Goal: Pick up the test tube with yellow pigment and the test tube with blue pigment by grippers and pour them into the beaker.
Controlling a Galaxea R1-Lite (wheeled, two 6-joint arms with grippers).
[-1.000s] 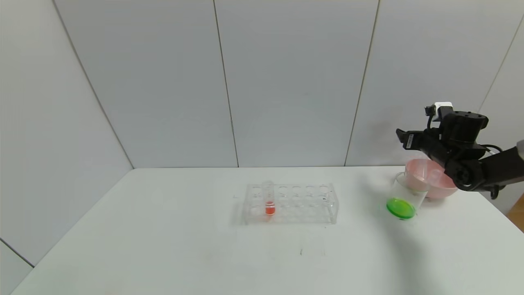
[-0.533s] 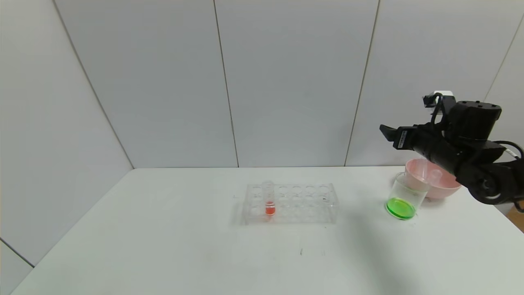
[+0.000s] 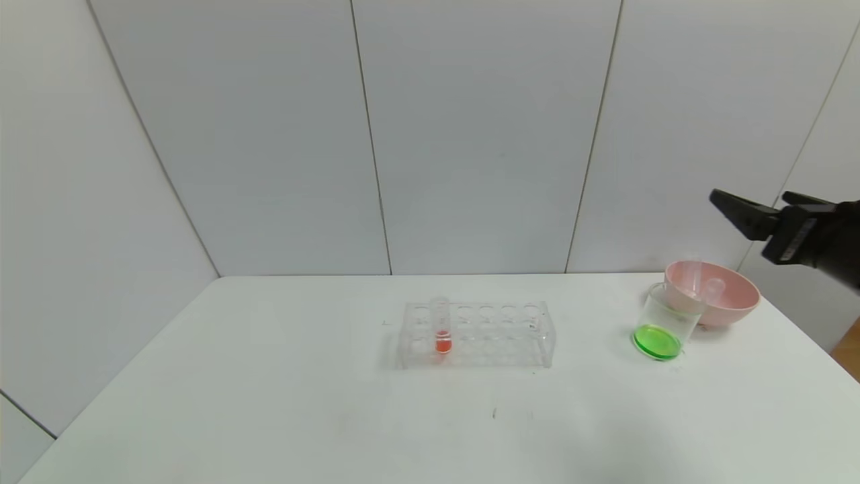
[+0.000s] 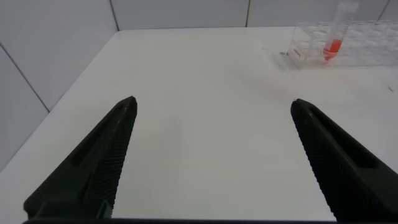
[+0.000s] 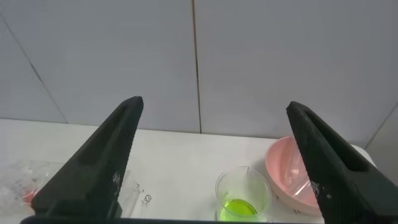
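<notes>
The beaker (image 3: 662, 325) stands at the table's right side with green liquid in its bottom; it also shows in the right wrist view (image 5: 244, 194). No tube with yellow or blue liquid shows. Two clear empty tubes (image 3: 703, 282) lie in the pink bowl (image 3: 736, 302) just behind the beaker. My right gripper (image 3: 749, 196) is open and empty, in the air right of and above the bowl; it points nearly level, toward the back wall. My left gripper (image 4: 212, 101) is open and empty over the bare near-left table, out of the head view.
A clear tube rack (image 3: 477, 334) stands mid-table with one orange-red liquid tube (image 3: 441, 329) in it, also in the left wrist view (image 4: 336, 34). Grey wall panels stand close behind the table. The table's right edge is near the bowl.
My right gripper has risen from over the bowl and drawn back to the right, away from the beaker. The beaker, bowl and rack have not moved.
</notes>
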